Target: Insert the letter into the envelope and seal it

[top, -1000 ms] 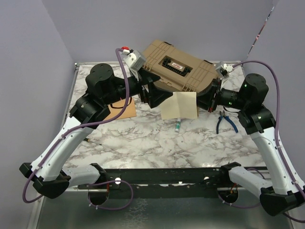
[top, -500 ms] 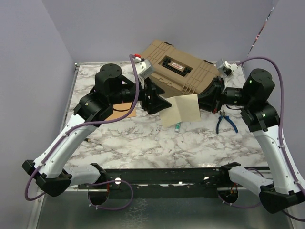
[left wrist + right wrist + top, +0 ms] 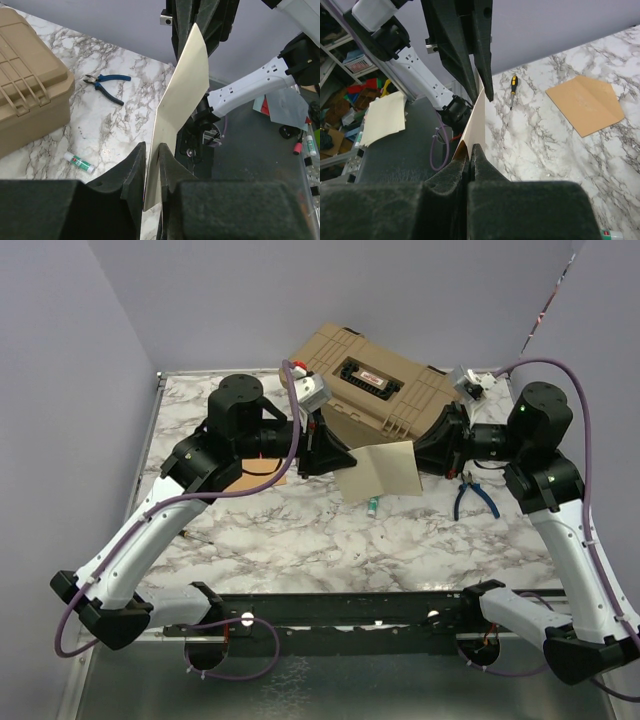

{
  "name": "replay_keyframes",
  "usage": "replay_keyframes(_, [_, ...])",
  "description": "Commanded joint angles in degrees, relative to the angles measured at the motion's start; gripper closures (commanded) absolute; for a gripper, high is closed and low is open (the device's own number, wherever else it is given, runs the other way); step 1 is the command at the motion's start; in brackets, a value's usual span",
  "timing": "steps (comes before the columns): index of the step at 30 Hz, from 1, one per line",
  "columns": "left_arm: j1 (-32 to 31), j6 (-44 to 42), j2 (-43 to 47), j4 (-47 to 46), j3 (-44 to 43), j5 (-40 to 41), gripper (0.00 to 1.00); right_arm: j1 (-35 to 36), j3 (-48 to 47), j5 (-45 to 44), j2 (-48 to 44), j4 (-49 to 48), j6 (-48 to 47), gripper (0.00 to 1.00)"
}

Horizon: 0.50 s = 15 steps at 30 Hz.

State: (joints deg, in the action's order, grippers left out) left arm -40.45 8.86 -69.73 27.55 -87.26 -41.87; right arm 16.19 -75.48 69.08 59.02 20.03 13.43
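Nearest on the marble bench lies a screwdriver, then a small glue stick and blue-handled pliers. Just beyond them the letter hangs in the air, off the bench, between the two arms.

The right claw is clamped tight on its right edge, as it was a second ago. The change is in the left claw. A moment back it stood wide open, short of the sheet. Now it has moved in, and its jaws have narrowed to a thin slot pinching the left edge. The sheet now looks gripped on both sides, which should steady it for steering into the envelope.

The letter is a thin, pale cream-pink sheet with a bend across it, so its two halves angle apart.

The envelope lies flat on the bench under the left arm, its pointed flap spread open, well apart from the letter. Farthest back sits a tan hard case.
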Motion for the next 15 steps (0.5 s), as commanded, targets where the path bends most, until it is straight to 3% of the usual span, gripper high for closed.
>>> replay_keyframes(1, [0.28,-0.07,-1.01,0.66,0.86,-3.22,0.83,0.34,0.08,2.47,-1.02,0.96,-0.78,1.00])
replay_keyframes(4, [0.28,-0.24,-1.11,0.59,0.91,-3.49,0.83,0.34,0.07,2.64,-1.30,0.97,-0.83,1.00])
replay_keyframes(8, [0.28,-0.54,-0.87,-0.07,1.17,-3.98,0.98,0.34,0.05,2.60,-1.74,1.25,-0.83,1.00])
replay_keyframes(11, [0.34,-0.96,-0.10,-0.51,1.51,-2.21,1.00,0.32,-0.21,1.09,-1.99,3.12,-1.28,0.98])
replay_keyframes(15, [0.28,-1.32,1.77,-1.52,2.85,9.34,1.00,0.34,-2.91,-3.31,-2.10,10.29,-4.90,0.52])
